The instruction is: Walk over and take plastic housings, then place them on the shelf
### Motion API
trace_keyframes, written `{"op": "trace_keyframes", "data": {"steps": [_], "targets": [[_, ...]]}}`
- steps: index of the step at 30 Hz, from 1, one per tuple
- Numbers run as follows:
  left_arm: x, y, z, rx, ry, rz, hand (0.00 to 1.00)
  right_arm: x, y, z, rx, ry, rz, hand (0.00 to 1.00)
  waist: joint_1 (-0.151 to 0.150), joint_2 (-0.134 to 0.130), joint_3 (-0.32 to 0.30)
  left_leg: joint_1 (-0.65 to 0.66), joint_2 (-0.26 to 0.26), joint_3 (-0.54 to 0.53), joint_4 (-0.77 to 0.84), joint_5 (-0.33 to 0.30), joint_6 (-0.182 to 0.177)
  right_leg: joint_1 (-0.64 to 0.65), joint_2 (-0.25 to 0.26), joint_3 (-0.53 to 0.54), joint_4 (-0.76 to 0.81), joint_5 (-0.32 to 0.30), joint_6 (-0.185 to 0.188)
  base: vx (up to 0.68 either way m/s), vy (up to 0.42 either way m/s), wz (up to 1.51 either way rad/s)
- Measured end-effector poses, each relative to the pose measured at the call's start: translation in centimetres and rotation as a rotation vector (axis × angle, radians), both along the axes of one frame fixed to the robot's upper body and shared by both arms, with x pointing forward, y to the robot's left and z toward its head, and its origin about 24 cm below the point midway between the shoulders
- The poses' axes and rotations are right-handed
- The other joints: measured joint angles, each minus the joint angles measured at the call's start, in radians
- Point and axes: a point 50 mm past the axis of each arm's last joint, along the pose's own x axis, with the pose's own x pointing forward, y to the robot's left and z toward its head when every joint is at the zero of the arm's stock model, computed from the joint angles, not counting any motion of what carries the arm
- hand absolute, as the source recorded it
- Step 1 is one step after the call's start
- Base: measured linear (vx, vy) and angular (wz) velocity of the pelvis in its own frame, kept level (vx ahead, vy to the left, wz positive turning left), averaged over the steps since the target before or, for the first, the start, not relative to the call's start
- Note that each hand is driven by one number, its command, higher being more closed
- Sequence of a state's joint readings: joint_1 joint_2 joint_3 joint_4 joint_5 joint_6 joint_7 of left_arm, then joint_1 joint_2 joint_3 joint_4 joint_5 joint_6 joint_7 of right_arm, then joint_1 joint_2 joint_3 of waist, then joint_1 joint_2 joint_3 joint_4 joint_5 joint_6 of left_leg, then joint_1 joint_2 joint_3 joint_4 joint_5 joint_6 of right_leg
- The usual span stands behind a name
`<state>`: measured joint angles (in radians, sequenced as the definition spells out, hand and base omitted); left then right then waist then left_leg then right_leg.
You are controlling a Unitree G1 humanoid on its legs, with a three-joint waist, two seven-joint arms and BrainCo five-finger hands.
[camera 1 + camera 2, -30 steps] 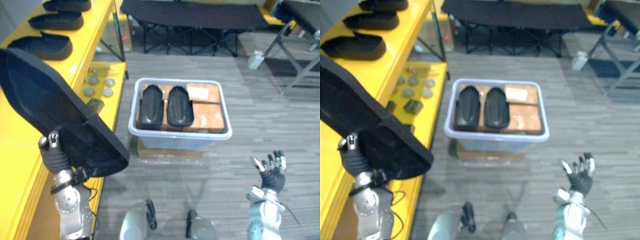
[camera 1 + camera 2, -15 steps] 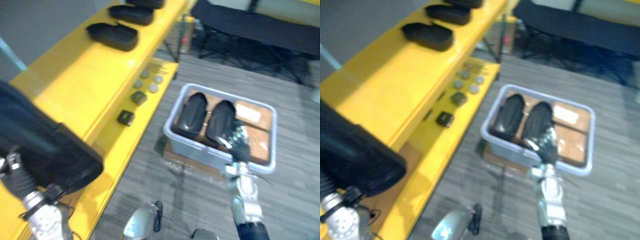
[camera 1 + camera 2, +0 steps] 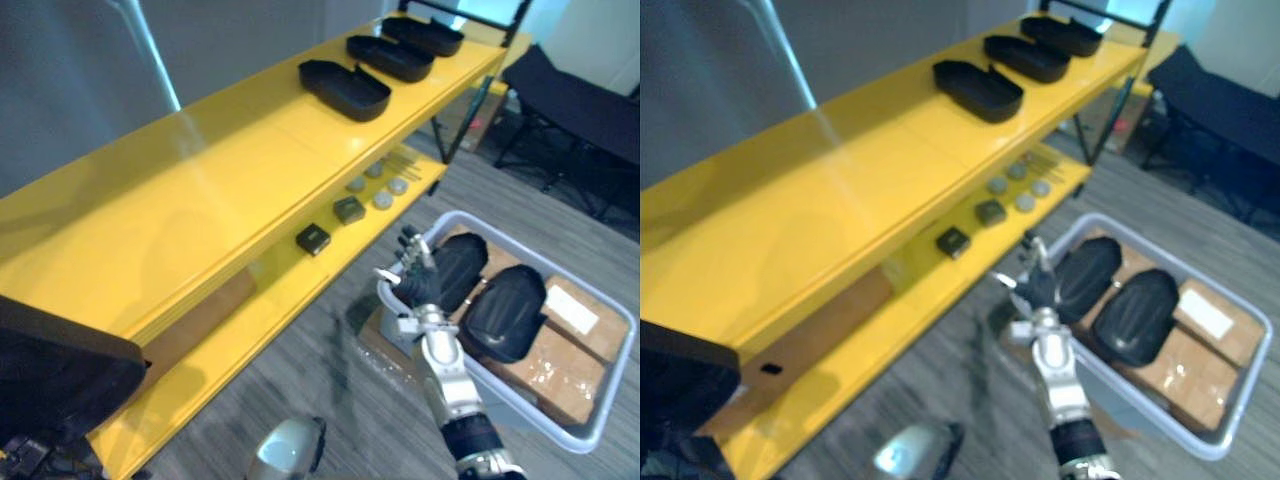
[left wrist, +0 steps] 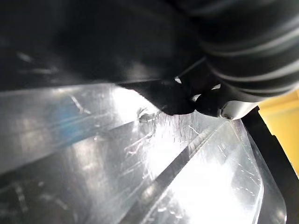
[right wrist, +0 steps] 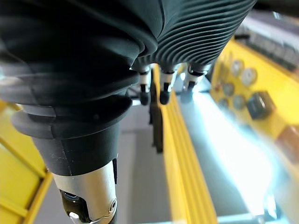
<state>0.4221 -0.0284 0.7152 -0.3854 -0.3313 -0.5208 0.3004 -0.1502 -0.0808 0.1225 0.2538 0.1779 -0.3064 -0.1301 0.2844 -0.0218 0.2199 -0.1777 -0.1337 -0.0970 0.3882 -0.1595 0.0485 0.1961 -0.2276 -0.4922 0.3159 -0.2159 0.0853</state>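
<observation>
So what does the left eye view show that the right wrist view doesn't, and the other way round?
Left eye view: three black plastic housings on top of the yellow shelf, two more in the grey plastic bin, another large one at lower left. Right wrist view: black fingers with silver joints from close, hanging straight. Both: the right hand, the shelf, and small round discs on its lower board.

a long yellow shelf [image 3: 190,190] of two levels runs from 8 o'clock up to 1 o'clock, its glossy top catching pale light, with a plain grey wall [image 3: 90,80] behind it at 10 o'clock. grey plank-patterned floor [image 3: 340,385] spreads from 6 round to 3 o'clock, and a black folding cot [image 3: 585,105] stands on it at 2 o'clock.
</observation>
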Motion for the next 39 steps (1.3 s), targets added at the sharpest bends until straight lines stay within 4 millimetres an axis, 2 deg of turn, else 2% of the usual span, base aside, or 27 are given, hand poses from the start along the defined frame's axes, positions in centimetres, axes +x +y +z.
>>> {"op": "trace_keyframes", "data": {"steps": [3,4,6,8,11,12,14,16,17,18,20,22,23,26,27,29,31,32,34,36,37,38,39], "targets": [[0.9,-0.5,-0.3,-0.025,-0.017,-0.054,1.00,-0.7,-1.0,-0.8,-0.007,0.028,-0.034,0.00,-0.025,0.001,-0.003,-0.031,-0.003,-0.009,0.019,0.002,-0.005,0.019,0.022,-0.032,-0.044,0.000,0.001,-0.03,-0.023,0.16],[1.6,-0.8,-0.2,-0.024,-0.033,-0.089,1.00,-1.1,-1.8,-1.1,-0.011,0.039,-0.062,0.00,-0.028,0.006,-0.002,-0.064,0.011,0.008,0.042,-0.023,-0.004,0.024,0.034,-0.061,-0.073,0.001,0.002,-0.07,-0.013,0.33],[2.8,-1.1,-0.5,-0.042,-0.049,-0.142,1.00,-1.8,-2.6,-1.9,-0.009,0.072,-0.116,0.00,-0.039,0.014,0.004,-0.094,0.064,0.091,0.067,-0.029,-0.003,0.035,0.047,-0.093,-0.095,0.004,0.006,-0.03,0.007,0.54],[4.1,-1.7,-1.2,-0.073,-0.038,-0.195,1.00,-2.7,-3.4,-2.7,-0.010,0.106,-0.158,0.00,-0.062,0.019,0.006,-0.095,0.074,0.102,0.072,-0.029,-0.003,0.037,0.043,-0.102,-0.050,0.003,0.007,0.01,0.060,0.60],[5.3,-2.5,-1.9,-0.108,-0.017,-0.251,1.00,-3.6,-4.0,-3.1,0.002,0.113,-0.187,0.00,-0.066,0.015,0.010,-0.058,0.052,0.085,0.050,-0.028,-0.003,0.030,0.012,-0.054,0.033,0.003,0.005,0.05,0.100,0.23],[5.5,-2.7,-2.0,-0.117,-0.011,-0.256,1.00,-4.1,-4.0,-3.0,0.006,0.097,-0.192,0.00,-0.077,0.003,0.004,-0.041,0.038,0.079,0.028,-0.019,0.003,0.027,-0.002,-0.034,0.056,0.005,0.004,0.07,0.044,0.21],[5.6,-2.8,-2.0,-0.120,-0.016,-0.261,1.00,-4.5,-4.0,-2.8,0.009,0.069,-0.183,0.00,-0.083,-0.004,-0.002,-0.027,0.030,0.072,-0.006,0.002,0.001,0.006,-0.006,0.020,0.082,0.021,0.006,0.08,0.018,0.18],[6.1,-3.0,-1.8,-0.117,-0.023,-0.282,1.00,-5.1,-4.4,-2.5,0.010,0.041,-0.196,0.00,-0.103,-0.007,-0.002,-0.015,0.017,0.035,-0.043,0.034,0.009,-0.020,0.001,0.079,0.118,0.039,-0.002,0.09,-0.020,0.47],[6.8,-3.4,-1.5,-0.110,-0.034,-0.315,1.00,-5.4,-4.8,-2.6,0.007,0.039,-0.206,0.00,-0.119,-0.005,-0.001,-0.007,0.012,0.008,-0.069,0.055,0.015,-0.037,0.004,0.114,0.149,0.024,-0.007,0.07,-0.079,0.71],[7.3,-3.8,-1.4,-0.109,-0.037,-0.345,1.00,-5.6,-5.1,-2.6,0.002,0.041,-0.210,0.00,-0.131,0.001,0.001,0.005,0.011,-0.018,-0.084,0.068,0.011,-0.040,0.011,0.127,0.154,-0.025,-0.010,0.04,-0.090,0.65],[7.7,-4.1,-1.4,-0.109,-0.032,-0.367,1.00,-5.7,-5.1,-2.7,-0.004,0.038,-0.206,0.00,-0.135,0.001,0.001,0.017,0.012,-0.031,-0.090,0.072,0.007,-0.055,0.017,0.145,0.142,-0.065,-0.017,0.00,-0.107,0.31],[8.0,-4.4,-1.5,-0.120,-0.025,-0.382,1.00,-5.7,-5.0,-2.4,-0.030,0.019,-0.181,0.00,-0.136,0.000,0.001,0.017,0.014,-0.029,-0.077,0.071,0.000,-0.079,0.019,0.149,0.081,-0.063,-0.033,-0.04,-0.157,0.04],[8.0,-4.6,-1.7,-0.123,-0.019,-0.387,1.00,-5.7,-4.9,-2.3,-0.035,0.011,-0.165,0.00,-0.137,0.001,0.002,0.004,0.012,-0.020,-0.062,0.063,-0.013,-0.086,0.023,0.151,0.048,-0.047,-0.028,-0.08,-0.178,-0.12],[7.6,-4.7,-2.0,-0.105,0.021,-0.372,1.00,-5.5,-5.0,-2.0,-0.046,-0.002,-0.138,0.00,-0.135,0.026,0.000,-0.036,0.065,0.015,-0.028,0.042,-0.044,-0.068,0.073,0.164,-0.054,-0.041,-0.003,-0.09,-0.139,-0.37],[7.4,-4.7,-2.1,-0.104,0.030,-0.364,1.00,-5.3,-4.9,-1.8,-0.046,-0.010,-0.134,0.00,-0.140,0.038,0.008,-0.034,0.088,0.040,-0.027,0.037,-0.044,-0.063,0.082,0.165,-0.066,-0.037,0.002,-0.11,-0.136,-0.29],[7.5,-4.9,-1.9,-0.072,0.046,-0.364,1.00,-5.4,-5.0,-1.7,-0.049,-0.021,-0.140,0.00,-0.164,0.040,0.007,-0.033,0.120,0.094,-0.010,0.035,-0.046,-0.055,0.086,0.158,-0.065,-0.038,0.001,-0.05,-0.055,0.04],[7.3,-5.0,-1.2,-0.019,0.048,-0.362,1.00,-5.2,-5.2,-1.3,-0.058,-0.046,-0.147,0.00,-0.162,0.045,0.004,-0.035,0.131,0.112,0.020,0.013,-0.049,-0.053,0.088,0.167,-0.062,-0.040,-0.001,0.06,0.134,-0.05],[5.7,-4.1,1.2,0.131,0.034,-0.313,1.00,-4.3,-5.2,-0.2,-0.051,-0.100,-0.187,0.00,-0.149,0.019,0.008,-0.051,0.101,0.135,0.140,-0.096,-0.022,-0.059,0.029,0.161,0.056,-0.147,-0.039,0.24,0.334,-0.04],[5.5,-3.9,1.8,0.153,0.019,-0.310,1.00,-4.2,-5.3,0.0,-0.047,-0.105,-0.208,0.00,-0.131,0.019,0.005,-0.067,0.100,0.132,0.191,-0.125,-0.006,-0.098,0.007,0.162,0.177,-0.127,-0.024,0.27,0.271,0.14],[5.4,-3.9,2.6,0.195,0.012,-0.318,1.00,-3.8,-5.2,0.4,-0.054,-0.122,-0.204,0.00,-0.130,0.007,0.006,-0.067,0.082,0.118,0.199,-0.136,0.006,-0.122,-0.005,0.164,0.242,-0.113,-0.020,0.17,0.076,0.26],[5.4,-3.8,2.8,0.208,0.011,-0.318,1.00,-3.7,-5.3,0.6,-0.059,-0.130,-0.207,0.00,-0.134,0.011,0.010,-0.059,0.071,0.100,0.198,-0.156,0.018,-0.141,-0.010,0.169,0.302,-0.091,-0.023,0.18,0.069,0.35],[5.5,-3.6,3.5,0.248,0.000,-0.327,1.00,-3.5,-6.3,1.0,-0.074,-0.147,-0.248,0.00,-0.149,0.030,0.034,-0.020,0.069,0.071,0.189,-0.162,0.031,-0.232,-0.024,0.208,0.499,-0.090,-0.098,0.15,0.049,0.50],[6.0,-3.5,4.2,0.277,-0.019,-0.348,1.00,-3.8,-8.2,1.5,-0.098,-0.157,-0.321,0.00,-0.164,0.051,0.027,0.013,0.077,0.027,0.159,-0.158,0.027,-0.289,0.038,0.280,0.443,-0.146,-0.081,0.19,0.022,0.80]]}}
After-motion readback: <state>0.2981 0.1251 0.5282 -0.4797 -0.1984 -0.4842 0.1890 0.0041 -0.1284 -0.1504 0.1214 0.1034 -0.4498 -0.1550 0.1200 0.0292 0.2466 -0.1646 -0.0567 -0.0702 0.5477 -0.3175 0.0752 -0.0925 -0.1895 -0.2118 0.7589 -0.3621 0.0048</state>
